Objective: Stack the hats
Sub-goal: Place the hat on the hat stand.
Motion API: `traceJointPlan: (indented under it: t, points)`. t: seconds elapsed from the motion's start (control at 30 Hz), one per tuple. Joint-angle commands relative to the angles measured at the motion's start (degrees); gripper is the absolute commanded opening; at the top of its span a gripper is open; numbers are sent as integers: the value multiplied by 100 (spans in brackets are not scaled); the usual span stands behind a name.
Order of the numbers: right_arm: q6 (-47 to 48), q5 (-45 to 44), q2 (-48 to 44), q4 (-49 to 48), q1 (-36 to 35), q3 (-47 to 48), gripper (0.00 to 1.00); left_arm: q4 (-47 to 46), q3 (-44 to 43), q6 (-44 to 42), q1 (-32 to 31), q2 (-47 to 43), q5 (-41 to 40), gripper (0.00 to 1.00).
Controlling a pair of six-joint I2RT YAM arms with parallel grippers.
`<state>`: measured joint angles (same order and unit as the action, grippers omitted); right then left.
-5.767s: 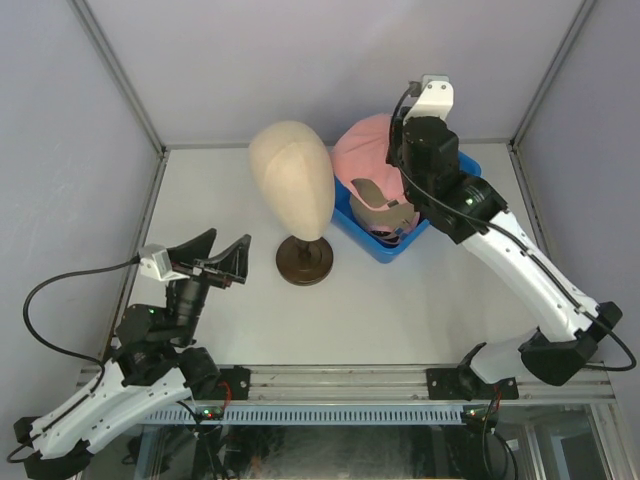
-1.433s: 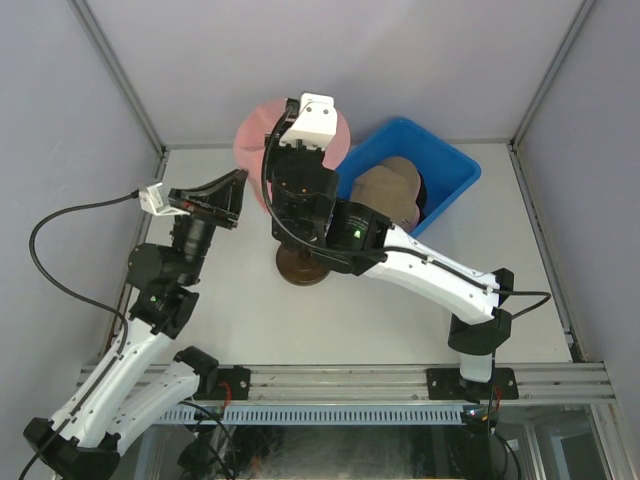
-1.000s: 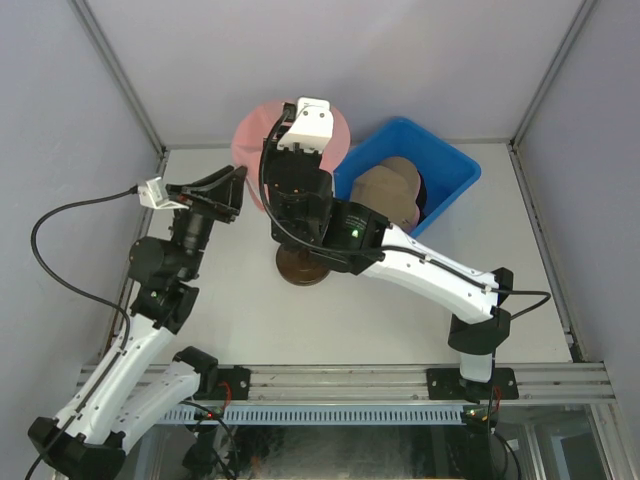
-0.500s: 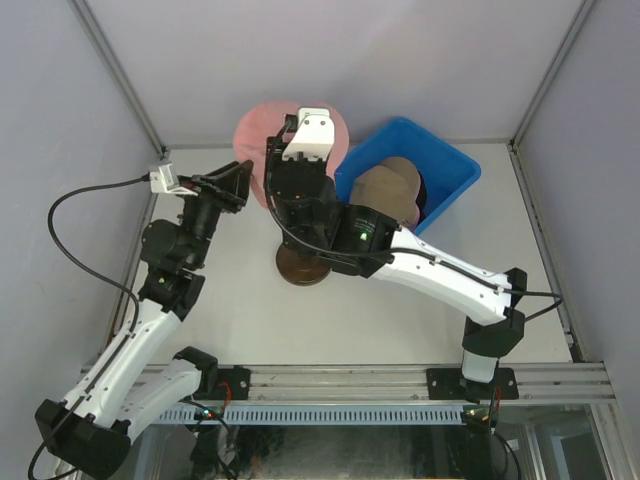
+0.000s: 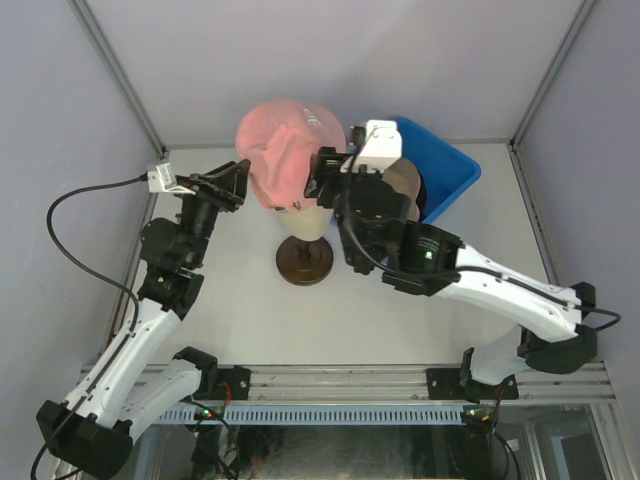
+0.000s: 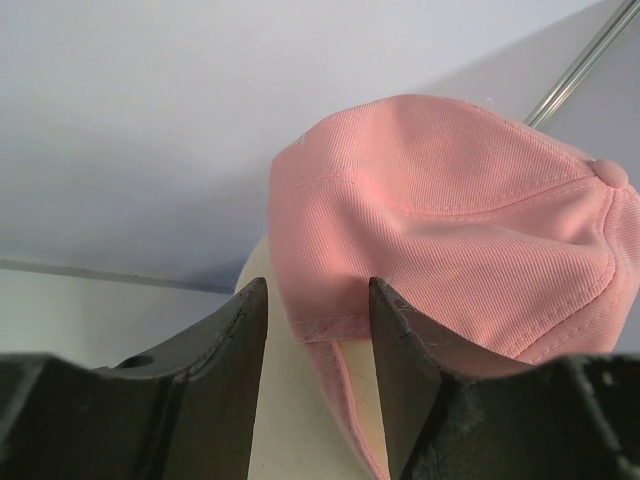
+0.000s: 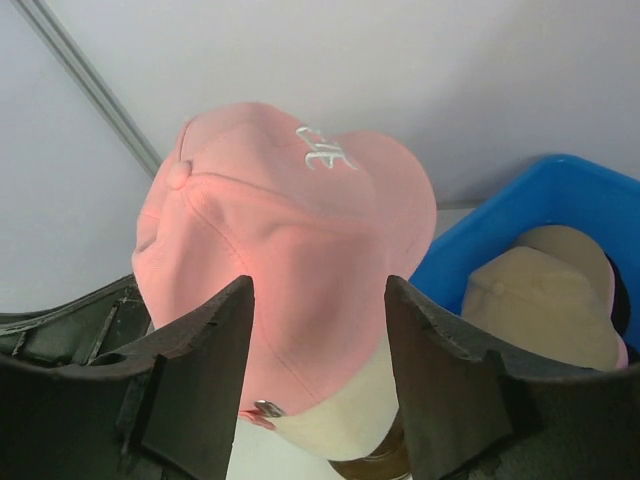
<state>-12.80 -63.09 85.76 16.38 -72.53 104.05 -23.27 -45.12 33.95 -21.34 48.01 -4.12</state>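
Cap [image 5: 285,150] sitting crooked and loose on head [image 7: 325,420], left gripper [image 6: 315,295] and right gripper [image 7: 318,290] both about half open, gripping nothing, close on either side; liable to slide off or twist if brushed by a finger, or to tip head.

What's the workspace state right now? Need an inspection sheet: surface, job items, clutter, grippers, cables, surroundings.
Surface: white table; mannequin head on a brown stand mid-table, blue bin at back right.
Job's things: pink cap sits on the mannequin head; tan cap lies in the blue bin.
Clutter: nothing seen.
Grippers: left gripper open, at the pink cap's lower edge; right gripper open, facing the cap's crown, not gripping.
Cables: black cable loops out from the left wrist, away from the caps.
Surroundings: plain grey walls, metal frame posts.
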Motion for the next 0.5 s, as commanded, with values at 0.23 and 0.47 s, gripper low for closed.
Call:
traceJointPlan:
  t: [0.23,0.47]
  points:
    - [-858,969,-1321,-577,779,-1198,56,-26,-414,52,69,169,45,51]
    - [-2226,3399,-2026,-929,2554,-2448,56,57,-525,19,101,337,64,51]
